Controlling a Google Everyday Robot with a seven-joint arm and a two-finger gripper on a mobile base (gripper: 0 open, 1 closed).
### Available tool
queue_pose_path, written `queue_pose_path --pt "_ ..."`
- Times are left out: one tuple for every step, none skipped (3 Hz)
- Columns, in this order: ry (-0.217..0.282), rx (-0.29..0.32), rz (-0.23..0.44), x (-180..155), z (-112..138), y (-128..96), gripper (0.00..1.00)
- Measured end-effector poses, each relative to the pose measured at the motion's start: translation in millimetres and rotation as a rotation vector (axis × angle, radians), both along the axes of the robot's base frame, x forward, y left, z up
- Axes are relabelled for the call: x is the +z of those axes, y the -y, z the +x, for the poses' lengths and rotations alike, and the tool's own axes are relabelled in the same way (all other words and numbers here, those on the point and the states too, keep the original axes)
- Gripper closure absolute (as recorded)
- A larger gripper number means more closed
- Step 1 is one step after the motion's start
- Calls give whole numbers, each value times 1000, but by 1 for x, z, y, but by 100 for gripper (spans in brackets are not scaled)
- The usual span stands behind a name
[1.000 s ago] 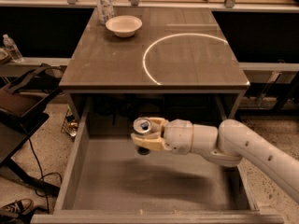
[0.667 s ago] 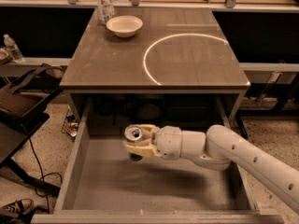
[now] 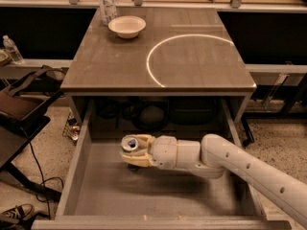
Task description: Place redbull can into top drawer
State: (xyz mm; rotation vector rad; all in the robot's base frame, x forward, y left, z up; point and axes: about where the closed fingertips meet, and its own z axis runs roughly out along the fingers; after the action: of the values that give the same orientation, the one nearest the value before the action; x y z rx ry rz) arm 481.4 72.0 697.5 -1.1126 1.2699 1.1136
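The top drawer (image 3: pixel 100 195) is pulled out wide under the tabletop, its flat grey bottom bare. My gripper (image 3: pixel 135 151) reaches in from the right on a white arm and is shut on the redbull can (image 3: pixel 129 143). The can stands upright between the cream fingers, its shiny silver top facing up. It is over the back left part of the drawer, low above the bottom or on it; I cannot tell whether it touches.
On the tabletop (image 3: pixel 192 66) a white bowl (image 3: pixel 126 26) and a clear plastic bottle (image 3: pixel 106 3) stand at the far left. A bright arc of light lies across the top. A dark bag (image 3: pixel 24 104) is on a black stand at left, and cables are on the floor below.
The gripper has carried the can to the left and a little lower inside the drawer, with the arm reaching further in.
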Motion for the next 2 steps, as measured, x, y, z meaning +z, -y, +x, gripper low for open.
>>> queue_pose_path --pt "-1 13 -35 -9 -2 -8 100" --pt "0 17 -36 -8 -3 -10 84"
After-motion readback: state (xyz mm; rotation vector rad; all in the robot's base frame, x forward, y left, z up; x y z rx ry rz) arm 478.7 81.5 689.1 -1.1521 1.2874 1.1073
